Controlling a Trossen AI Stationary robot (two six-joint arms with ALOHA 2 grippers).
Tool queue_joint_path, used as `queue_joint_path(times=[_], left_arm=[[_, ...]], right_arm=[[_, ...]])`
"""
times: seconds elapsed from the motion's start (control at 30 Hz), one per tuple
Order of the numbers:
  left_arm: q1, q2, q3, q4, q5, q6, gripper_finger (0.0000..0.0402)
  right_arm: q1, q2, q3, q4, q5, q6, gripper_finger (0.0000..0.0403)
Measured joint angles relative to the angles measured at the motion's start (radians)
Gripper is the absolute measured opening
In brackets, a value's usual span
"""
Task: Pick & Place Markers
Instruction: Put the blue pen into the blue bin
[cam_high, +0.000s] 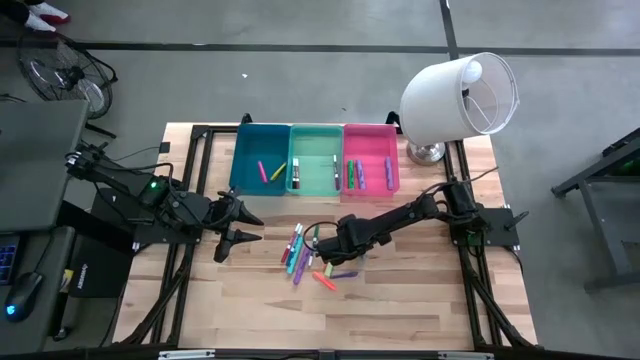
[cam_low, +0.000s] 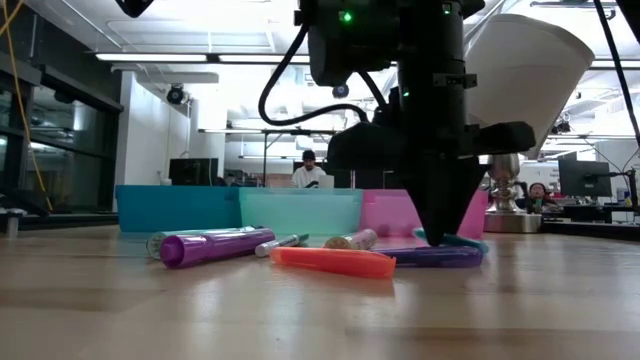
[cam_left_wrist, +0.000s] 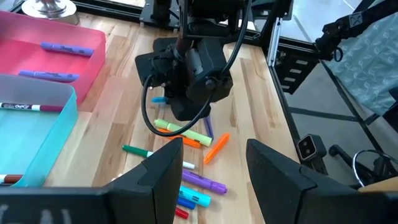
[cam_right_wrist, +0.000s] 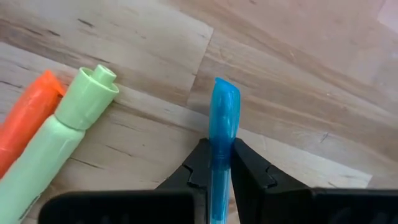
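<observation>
The pale plank worktop sits on grey floor, bare toward its near edge. The markers lie scattered mid-worktop. The right pincer is clamped on a blue marker; the left pincer hovers apart beside the pile.

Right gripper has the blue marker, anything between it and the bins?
Nothing visible. The right gripper is shut on the blue marker, and bare wood lies between the pile and the bins; the left gripper waits off to the side.
</observation>
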Motion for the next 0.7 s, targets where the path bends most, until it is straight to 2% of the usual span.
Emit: queue_joint_path(times=[0.7], left_arm=[[0.000,0.104,0.000,0.010,-0.016,-0.023,0.0175]], right_arm=[[0.014,-0.002,0.001,-0.031,0.021,-0.032,0.0029]])
